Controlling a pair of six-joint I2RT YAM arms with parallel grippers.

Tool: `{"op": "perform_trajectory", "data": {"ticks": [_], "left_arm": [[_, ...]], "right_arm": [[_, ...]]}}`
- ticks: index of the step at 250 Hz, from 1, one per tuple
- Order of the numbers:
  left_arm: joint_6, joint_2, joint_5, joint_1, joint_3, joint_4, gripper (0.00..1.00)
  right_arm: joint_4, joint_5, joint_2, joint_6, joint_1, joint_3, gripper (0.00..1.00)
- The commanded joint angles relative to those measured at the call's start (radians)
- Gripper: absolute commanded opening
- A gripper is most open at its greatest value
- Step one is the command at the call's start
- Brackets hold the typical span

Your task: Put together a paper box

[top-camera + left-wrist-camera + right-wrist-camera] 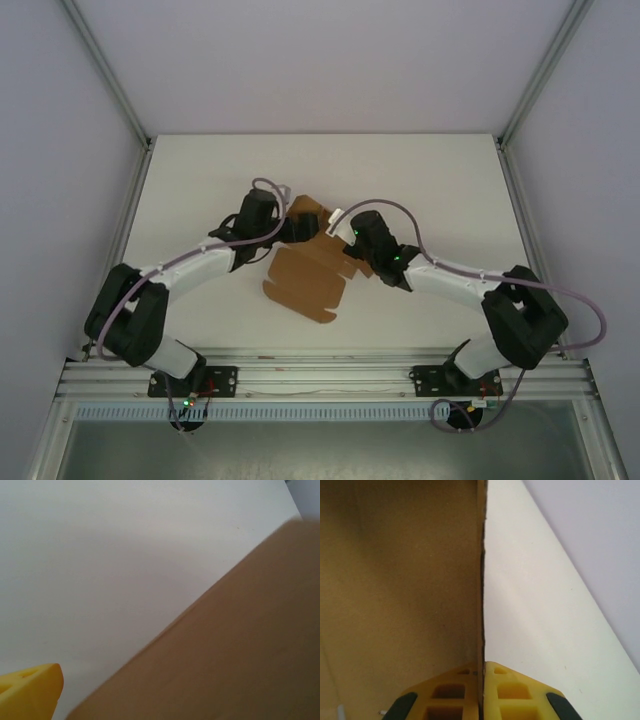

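right gripper (483, 677) pinches paper box (395, 580) edge; left gripper (297, 228) jaws wide beside it. risk: thin edge slips or tears.

The white table (420, 180) carries one thing: a brown cardboard box (308, 285), unfolded, its sheet partly raised near the table's middle, slightly towards the near edge.

white table (430, 180), pale walls (320, 60), aluminium rail (320, 378)
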Motion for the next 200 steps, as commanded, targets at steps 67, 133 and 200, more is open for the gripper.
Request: {"op": "perform_trajectory", "data": {"ticks": [67, 133, 200], "left_arm": [[-0.031, -0.189, -0.071, 0.125, -0.181, -0.019, 1.0], [-0.022, -0.157, -0.19, 0.145, -0.18, -0.086, 1.0], [-0.01, -0.09, -0.101, 0.145, -0.17, -0.007, 1.0]], "right_arm": [[-0.025, -0.051, -0.055, 0.032, -0.025, -0.037, 0.06], [-0.031, -0.058, -0.05, 0.044, -0.025, -0.027, 0.06], [-0.031, -0.082, -0.046, 0.055, -0.025, -0.019, 0.06]]}}
